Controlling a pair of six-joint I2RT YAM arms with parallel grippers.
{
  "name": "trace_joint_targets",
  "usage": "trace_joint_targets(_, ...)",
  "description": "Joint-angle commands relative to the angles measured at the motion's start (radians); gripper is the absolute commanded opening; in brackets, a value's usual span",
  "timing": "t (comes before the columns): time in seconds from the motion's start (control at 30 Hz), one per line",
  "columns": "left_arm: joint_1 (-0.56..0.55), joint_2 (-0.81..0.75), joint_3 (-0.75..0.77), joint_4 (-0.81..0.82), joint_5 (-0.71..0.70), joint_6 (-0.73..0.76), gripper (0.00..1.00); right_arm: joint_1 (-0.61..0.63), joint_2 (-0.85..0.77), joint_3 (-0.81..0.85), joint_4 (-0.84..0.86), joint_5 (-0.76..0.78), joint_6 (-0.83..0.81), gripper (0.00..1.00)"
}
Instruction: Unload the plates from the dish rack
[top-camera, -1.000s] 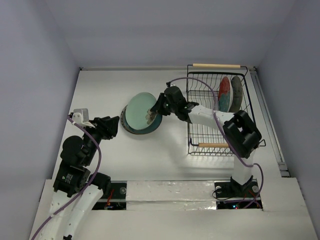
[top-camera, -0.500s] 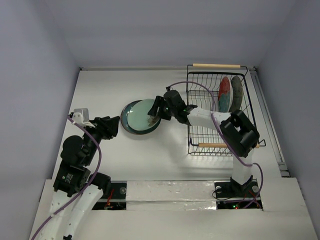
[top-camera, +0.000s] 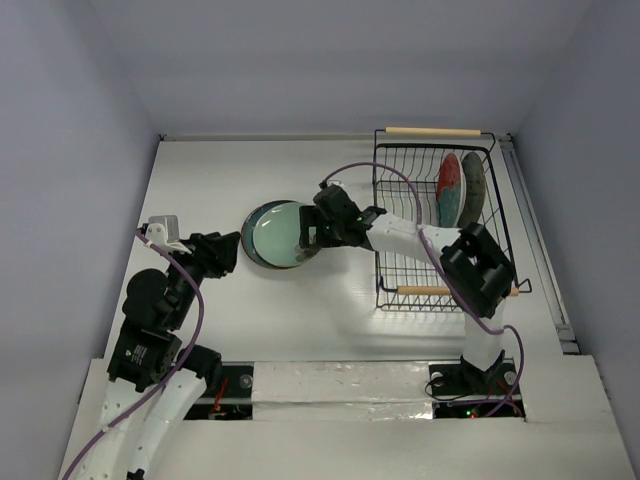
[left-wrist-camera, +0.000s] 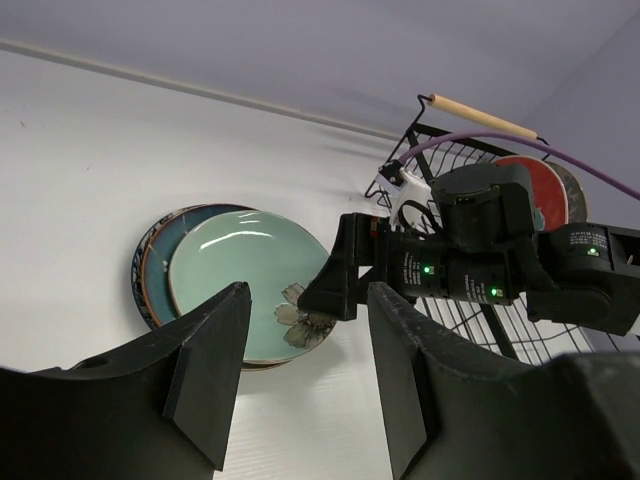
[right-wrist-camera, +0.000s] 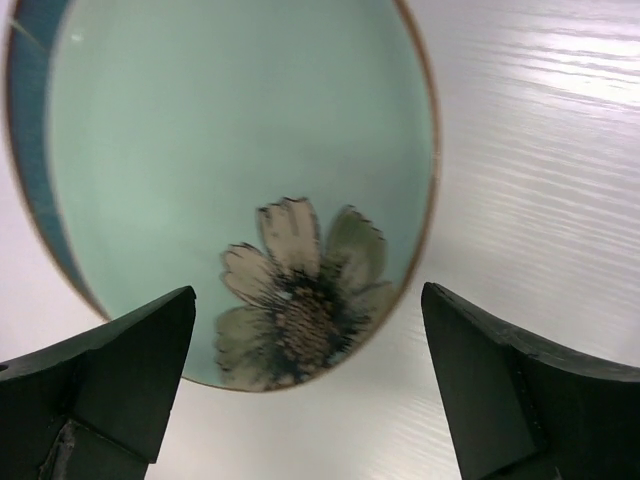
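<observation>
R gripper (top-camera: 305, 238) open, empty, low over mint plate (top-camera: 275, 232). Mint plate sits off-centre on teal plate (top-camera: 249, 236), left of rack (top-camera: 400, 292). L gripper (top-camera: 225, 250) open, idle. Red plate (top-camera: 449, 188) and grey plate (top-camera: 472, 187) upright in rack. Risk: finger catches mint rim on retreat, stack slides.

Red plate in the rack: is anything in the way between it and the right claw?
The right gripper hovers open over the mint plate, outside the dish rack. Only the rack's wire wall on that side stands between. The slots between wall and red plate look empty and the top is open, so reaching over seems possible.
</observation>
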Motion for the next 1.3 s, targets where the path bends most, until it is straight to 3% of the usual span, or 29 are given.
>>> trace_joint_targets(0.0,0.005,0.004,-0.01,0.05,0.007,0.0,0.47,0.006,-0.06,0.062,-0.102,0.098,-0.094,1.0)
trace_joint_targets(0.13,0.005,-0.001,-0.01,0.05,0.007,0.0,0.47,0.016,-0.099,0.092,-0.174,0.147,-0.138,0.98)
trace_joint_targets(0.2,0.005,-0.001,-0.01,0.05,0.007,0.0,0.47,0.016,-0.145,0.085,-0.166,0.141,-0.168,0.82)
trace_joint_targets(0.27,0.005,-0.001,-0.01,0.049,0.007,0.002,0.47,0.016,-0.234,0.079,-0.154,0.175,-0.181,0.61)
trace_joint_targets(0.3,0.005,-0.001,-0.01,0.05,0.007,0.002,0.47,0.016,-0.268,0.077,-0.151,0.193,-0.186,0.31)
trace_joint_targets(0.37,0.005,-0.006,-0.01,0.049,0.007,0.002,0.47,0.016,-0.358,0.08,-0.168,0.289,-0.204,0.0)
trace_joint_targets(0.53,0.005,-0.007,-0.011,0.05,0.007,0.002,0.47,-0.085,-0.489,0.074,-0.245,0.468,-0.25,0.0)
trace_joint_targets(0.6,0.005,-0.01,-0.011,0.052,0.007,0.002,0.43,-0.182,-0.54,0.057,-0.287,0.546,-0.264,0.0)
trace_joint_targets(0.67,0.005,-0.015,-0.011,0.05,0.007,0.002,0.31,-0.284,-0.569,0.023,-0.317,0.593,-0.279,0.0)
trace_joint_targets(0.7,0.005,-0.015,-0.01,0.05,0.007,0.0,0.21,-0.316,-0.587,0.007,-0.332,0.621,-0.284,0.01)
trace_joint_targets(0.77,0.005,-0.013,-0.008,0.041,-0.015,-0.005,0.12,-0.372,-0.584,0.0,-0.352,0.633,-0.302,0.22)
trace_joint_targets(0.8,0.005,-0.013,-0.007,0.035,-0.038,-0.008,0.08,-0.415,-0.575,0.0,-0.364,0.638,-0.309,0.43)
trace_joint_targets(0.87,0.005,-0.012,-0.007,0.032,-0.045,-0.012,0.06,-0.448,-0.531,0.011,-0.384,0.663,-0.325,0.64)
trace_joint_targets(0.9,0.005,-0.01,-0.007,0.032,-0.04,-0.012,0.07,-0.475,-0.497,0.019,-0.39,0.66,-0.327,0.66)
trace_joint_targets(1.13,0.005,-0.01,-0.005,0.032,-0.029,-0.008,0.28,-0.538,-0.371,0.069,-0.372,0.621,-0.37,0.63)
trace_joint_targets(1.27,0.005,-0.01,-0.005,0.035,-0.026,-0.005,0.28,-0.56,-0.293,0.1,-0.371,0.611,-0.385,0.53)
